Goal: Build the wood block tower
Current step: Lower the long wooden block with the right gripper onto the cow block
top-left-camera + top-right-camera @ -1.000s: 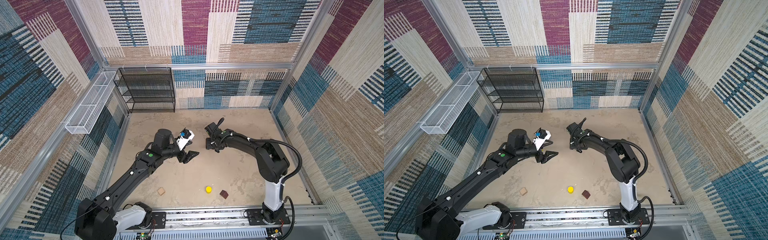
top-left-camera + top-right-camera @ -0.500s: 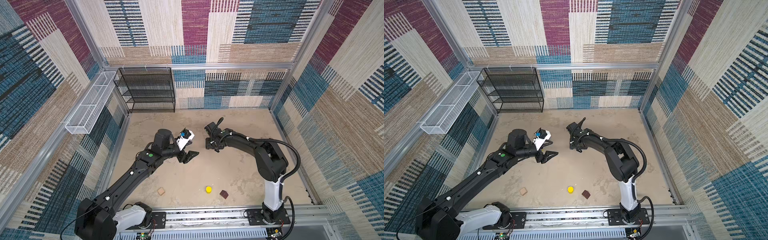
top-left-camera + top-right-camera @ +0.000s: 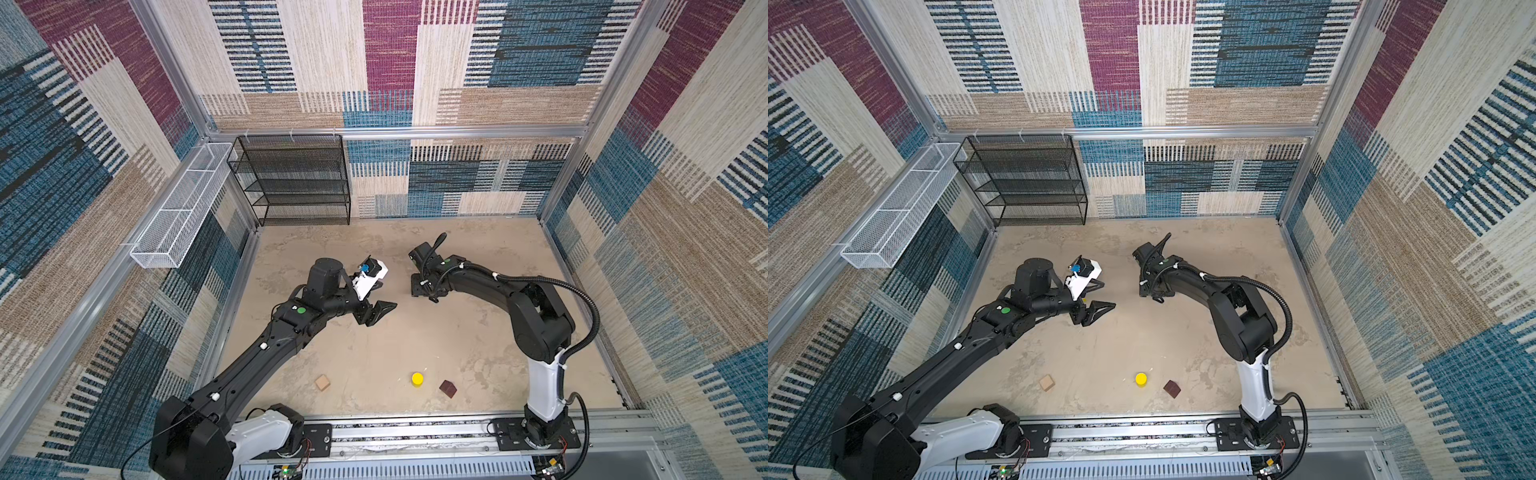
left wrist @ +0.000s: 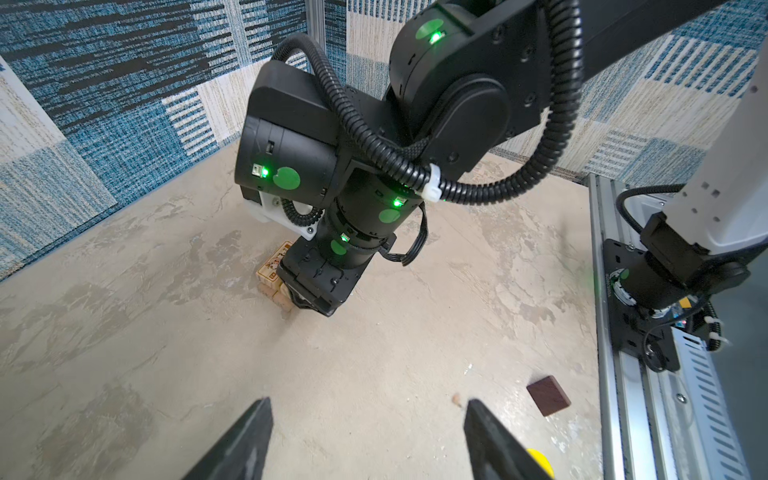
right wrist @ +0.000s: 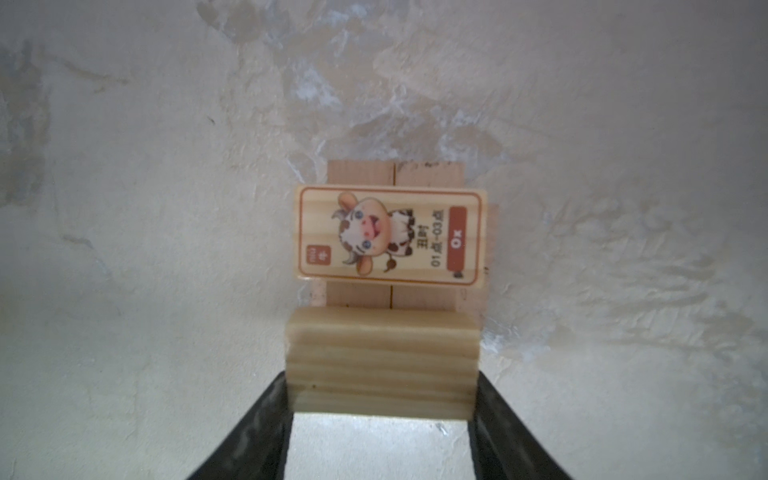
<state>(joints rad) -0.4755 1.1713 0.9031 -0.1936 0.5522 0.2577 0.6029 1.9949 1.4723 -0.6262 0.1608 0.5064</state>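
Plain plank (image 5: 381, 353) in right tool (image 5: 380, 388)

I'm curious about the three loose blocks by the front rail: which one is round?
The yellow cylinder, standing between the tan cube and the dark brown block. It alone has a circular top; the other two are angular.

Black left arm (image 3: 266, 353) and right arm (image 3: 536, 320), white base links (image 3: 544, 386), green dot stickers (image 4: 288, 178), ribbed hose (image 4: 498, 191) on right

Printed plank (image 5: 390, 235), top face: "Ox", "丑时", "01点-03点"; red corner stamp (image 5: 319, 256) too small.
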